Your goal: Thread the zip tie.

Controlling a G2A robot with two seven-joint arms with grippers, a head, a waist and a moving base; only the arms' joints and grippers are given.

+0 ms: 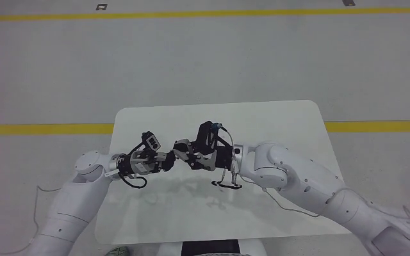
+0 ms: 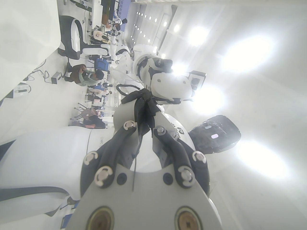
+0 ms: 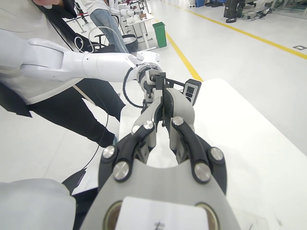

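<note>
Zip tie (image 3: pixel 163 118) spans from the right claw (image 3: pixel 164 94) to the left claw (image 3: pixel 158 77), both clamped tight on it.

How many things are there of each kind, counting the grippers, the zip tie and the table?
Grippers: 2 (left gripper, right gripper)
Zip tie: 1
Table: 1
Total: 4

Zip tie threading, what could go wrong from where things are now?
The left end effector and right end effector sit almost tip to tip above the table, so a slight misalignment might knock them together. The zip tie is a thin strap pinched in mid-air, so it may bend aside, or slip and drop.
</note>
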